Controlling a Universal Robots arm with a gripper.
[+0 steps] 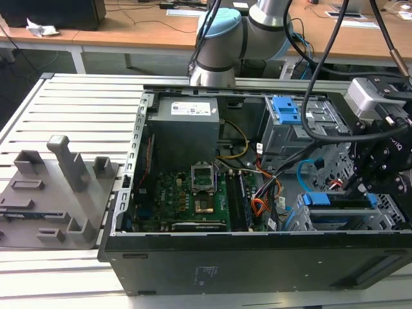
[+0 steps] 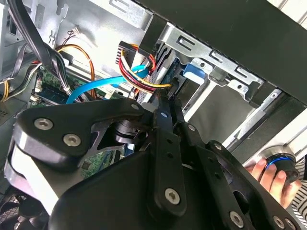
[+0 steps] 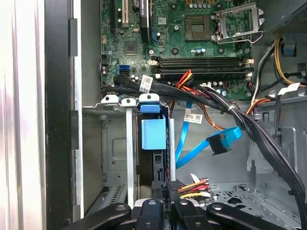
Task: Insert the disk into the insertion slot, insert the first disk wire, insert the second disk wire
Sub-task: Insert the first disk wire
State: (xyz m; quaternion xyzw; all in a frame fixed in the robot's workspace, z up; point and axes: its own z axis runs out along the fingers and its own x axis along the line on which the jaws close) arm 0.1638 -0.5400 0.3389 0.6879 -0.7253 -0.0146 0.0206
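Observation:
The disk, in its blue bracket, sits edge-on inside the insertion slot of the silver cage; the exterior view shows the disk low in the cage at the case's right end. My gripper is shut on the black plug of the first disk wire, whose red, orange and yellow strands fan out beside the disk's end. In the second wrist view the fingers pinch that plug close to the disk. The second disk wire, light blue with a dark plug, hangs loose nearby.
Thick black cables cross above the cage. The motherboard and power supply fill the case's left half. A taller grey bay with a blue latch stands behind. A grey fixture lies left of the case. A hand rests on a round button.

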